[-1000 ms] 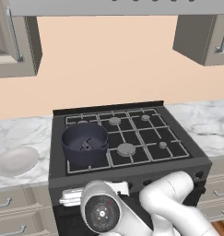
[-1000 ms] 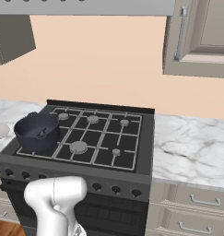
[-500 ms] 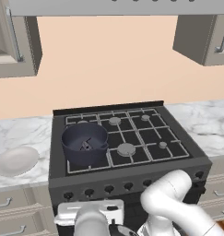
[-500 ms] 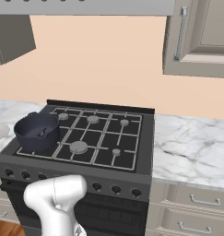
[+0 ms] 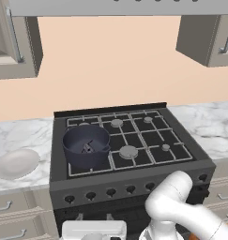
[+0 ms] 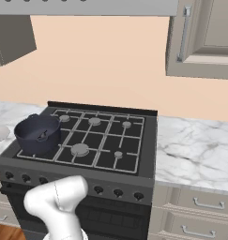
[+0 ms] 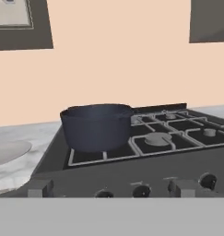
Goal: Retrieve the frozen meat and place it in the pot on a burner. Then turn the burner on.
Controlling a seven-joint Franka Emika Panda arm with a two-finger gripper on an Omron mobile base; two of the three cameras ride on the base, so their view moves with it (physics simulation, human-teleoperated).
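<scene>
The pot (image 5: 86,145) is a deep dark blue-grey one on the stove's front left burner, also in the right base view (image 6: 37,133) and the hand view (image 7: 97,126). The frozen meat (image 5: 87,148) lies inside it as a small dark jagged lump (image 6: 42,136); in the hand view the pot's wall hides it. My gripper (image 7: 109,188) is open and holds nothing. It sits low in front of the stove's knob row, level with the cooktop and pointing at the pot. In the left base view the gripper (image 5: 93,219) is at the bottom edge, below the knobs.
A row of dark knobs (image 5: 110,191) runs along the stove's front panel (image 7: 141,190). A white round plate (image 5: 16,162) rests on the marble counter left of the stove. More counter (image 6: 195,152) extends to the right. Wall cabinets hang above on both sides.
The hand has dropped from in front of the stove's front panel to the bottom edge of the left base view. Its jaws stayed open. Pot and meat have not moved.
</scene>
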